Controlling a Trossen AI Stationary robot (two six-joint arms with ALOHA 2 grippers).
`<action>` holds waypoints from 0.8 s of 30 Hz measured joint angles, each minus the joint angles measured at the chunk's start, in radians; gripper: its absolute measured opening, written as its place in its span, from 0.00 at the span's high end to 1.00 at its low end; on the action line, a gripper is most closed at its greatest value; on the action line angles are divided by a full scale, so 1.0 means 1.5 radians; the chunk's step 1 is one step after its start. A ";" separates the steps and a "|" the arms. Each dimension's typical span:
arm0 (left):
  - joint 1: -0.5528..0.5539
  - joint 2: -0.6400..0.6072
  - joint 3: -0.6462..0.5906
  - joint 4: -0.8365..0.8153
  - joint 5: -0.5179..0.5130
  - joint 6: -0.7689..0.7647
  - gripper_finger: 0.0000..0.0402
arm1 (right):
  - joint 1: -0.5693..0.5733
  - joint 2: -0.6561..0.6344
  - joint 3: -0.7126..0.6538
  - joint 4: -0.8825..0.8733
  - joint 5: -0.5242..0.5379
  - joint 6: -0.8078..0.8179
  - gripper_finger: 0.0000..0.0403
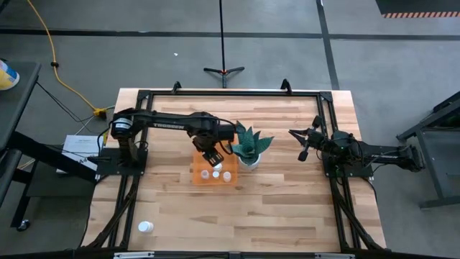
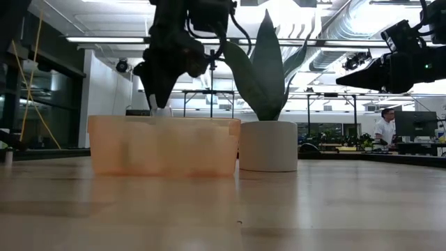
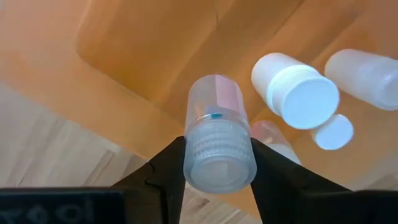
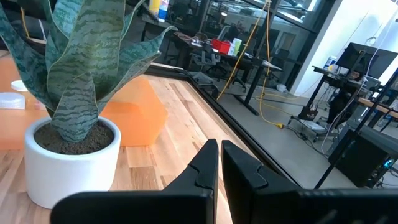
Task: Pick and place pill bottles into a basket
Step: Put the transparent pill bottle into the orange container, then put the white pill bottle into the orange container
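The orange basket (image 1: 213,173) stands at the table's middle, left of the potted plant. It holds several white pill bottles (image 3: 298,87), also seen in the high view (image 1: 216,173). My left gripper (image 1: 210,157) hovers over the basket, shut on a translucent pill bottle (image 3: 214,106). In the low view this gripper (image 2: 160,97) is just above the basket's rim (image 2: 164,120). One more pill bottle (image 1: 146,227) lies on the table near the front left corner. My right gripper (image 1: 302,144) is shut and empty, raised to the right of the plant. My left gripper pinches the bottle's ribbed cap end (image 3: 219,155) between its two fingers, one on each side. The fingers come from above, pointing down. The bottle hangs below them with its body pointing down into the basket, clear of the bottles lying inside.
A white pot with a teal spiky plant (image 1: 249,147) stands right against the basket's right side; its leaves rise high in the low view (image 2: 265,70). A black frame (image 1: 230,92) borders the table. Bare wood lies toward the near edge.
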 joint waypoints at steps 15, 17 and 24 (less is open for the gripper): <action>0.000 0.045 0.000 0.001 0.001 0.036 0.51 | 0.000 0.000 0.000 0.000 0.000 0.000 0.97; 0.000 0.045 0.000 0.001 0.001 0.036 0.48 | 0.000 0.000 0.000 0.000 0.000 0.000 0.97; 0.000 0.045 0.000 0.006 -0.002 0.036 0.45 | 0.000 0.000 0.000 0.000 0.000 0.000 0.97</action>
